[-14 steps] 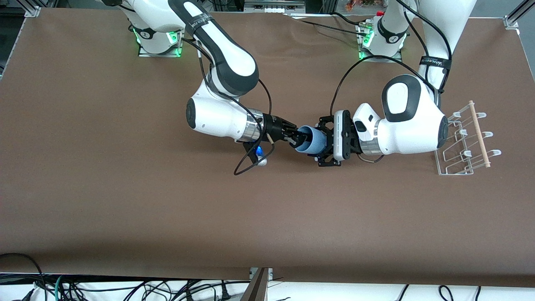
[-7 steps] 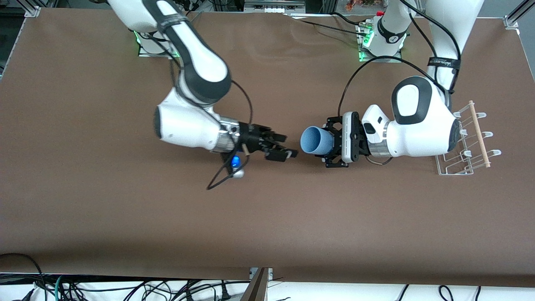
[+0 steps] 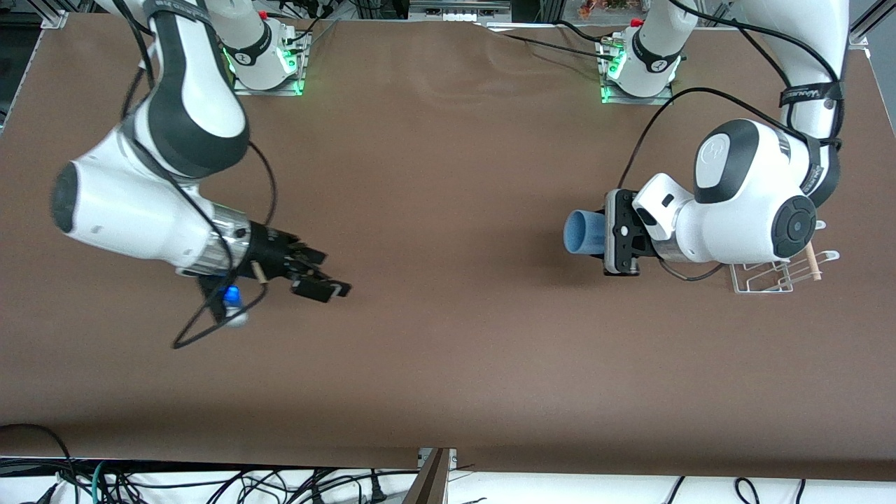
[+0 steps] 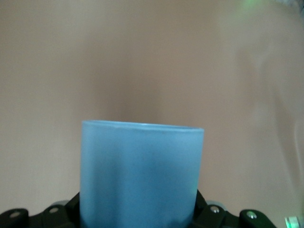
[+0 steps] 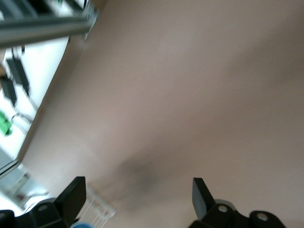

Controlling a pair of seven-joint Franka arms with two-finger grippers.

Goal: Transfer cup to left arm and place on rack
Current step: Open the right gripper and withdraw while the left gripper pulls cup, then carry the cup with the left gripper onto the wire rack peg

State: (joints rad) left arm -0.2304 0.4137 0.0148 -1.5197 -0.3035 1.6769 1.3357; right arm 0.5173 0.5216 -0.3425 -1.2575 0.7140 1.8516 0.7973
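The light-blue cup (image 3: pixel 582 233) lies sideways in my left gripper (image 3: pixel 595 234), which is shut on its base end, with the mouth pointing toward the right arm's end of the table. It is held above the table beside the rack. The cup (image 4: pixel 142 173) fills the lower left wrist view. The white wire rack (image 3: pixel 763 278) with its wooden rod (image 3: pixel 812 262) is mostly hidden under the left arm's wrist. My right gripper (image 3: pixel 329 273) is open and empty over the table at the right arm's end. Its fingers (image 5: pixel 71 194) stand wide apart in the right wrist view.
The brown table cover (image 3: pixel 448 175) spans the whole surface. A black cable (image 3: pixel 210 329) loops below the right wrist. The right wrist view shows the distant rack (image 5: pixel 97 207) and the table's edge (image 5: pixel 47 26).
My right gripper let go of the cup and drew back to the right arm's end of the table. My left gripper carried the cup toward the rack.
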